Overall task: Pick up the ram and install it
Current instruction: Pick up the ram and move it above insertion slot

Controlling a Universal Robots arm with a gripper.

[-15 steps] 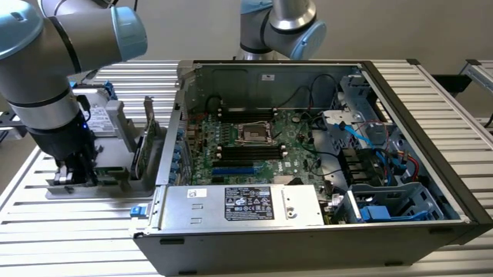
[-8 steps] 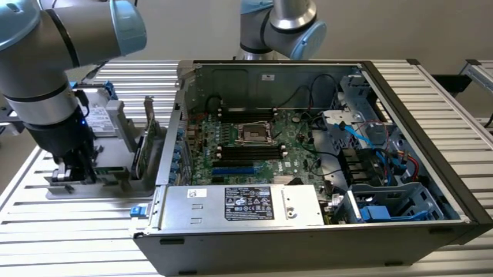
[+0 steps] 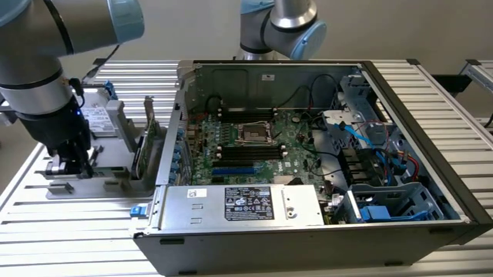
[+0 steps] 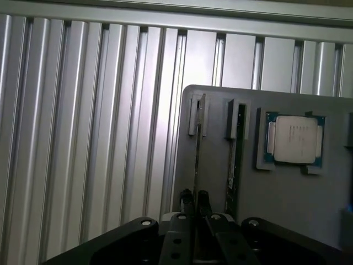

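The ram [image 4: 197, 149] is a thin stick held on edge above its slot in the grey holder plate [image 4: 287, 193], its far end clear of the bracket. My gripper [image 4: 195, 197] sits over its near end, one black finger on each side, shut on it. A second green stick [image 4: 236, 160] stands in the neighbouring slot. In the exterior view the gripper [image 3: 68, 167] reaches down onto the holder [image 3: 115, 151] at the exterior view's left, beside the open computer case [image 3: 308, 225]. The black memory slots [image 3: 250, 151] lie on the motherboard inside.
A square silver processor [image 4: 292, 139] rests in a pocket next to the sticks. A hard drive [image 3: 96, 118] and upright boards [image 3: 149, 138] stand on the holder between gripper and case wall. Another robot arm [image 3: 281, 23] stands behind the case. The slatted aluminium table [image 4: 83, 138] surrounds everything.
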